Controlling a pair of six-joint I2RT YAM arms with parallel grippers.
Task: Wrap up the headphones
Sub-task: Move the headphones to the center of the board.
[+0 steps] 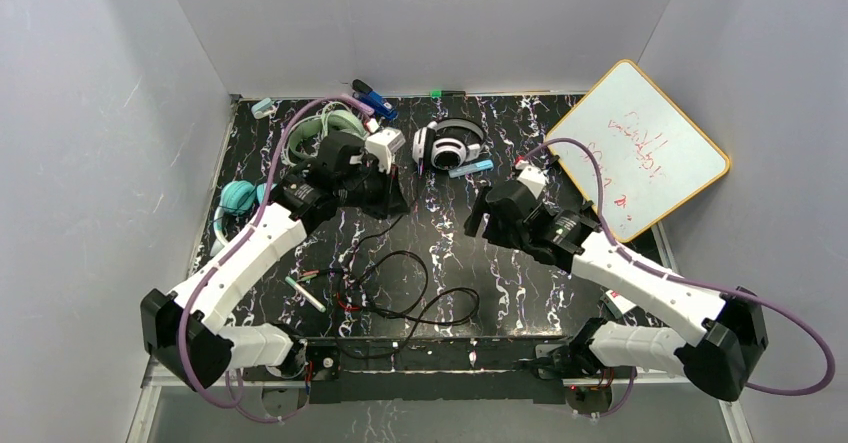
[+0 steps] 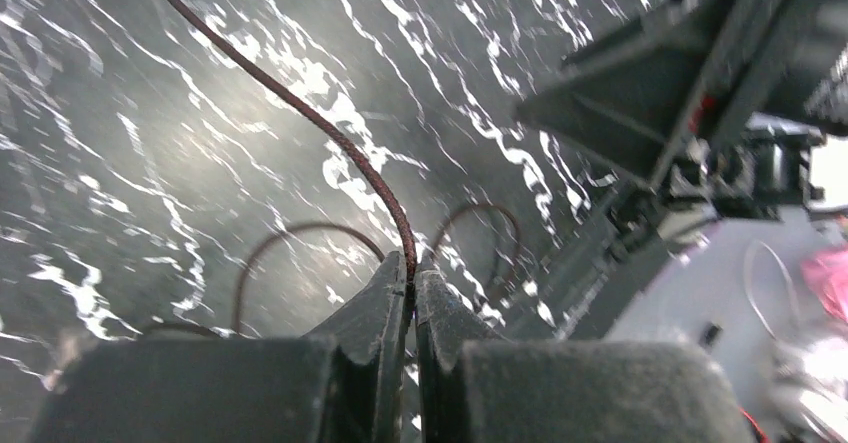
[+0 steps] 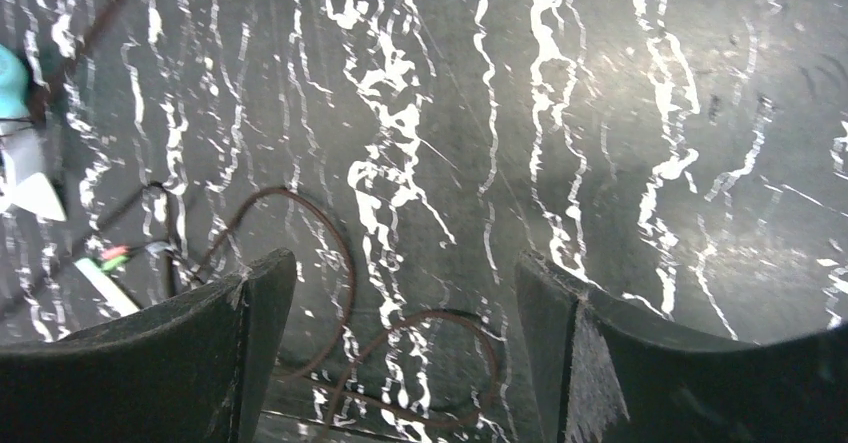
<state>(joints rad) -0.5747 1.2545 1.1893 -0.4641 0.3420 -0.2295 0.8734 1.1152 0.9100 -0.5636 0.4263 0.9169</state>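
left pincer [image 2: 411, 288]: clamped on thin cable [image 2: 318, 126] | cable runs up-left | its loops lie on marbled table [image 2: 130, 153]

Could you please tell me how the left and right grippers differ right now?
The left gripper is shut, pinching a thin dark braided cable; the right gripper stands wide open, holding nothing. The cable runs out from the left gripper's tips, while only loose loops lie below the right gripper. Both are black and face the black white-veined tabletop.
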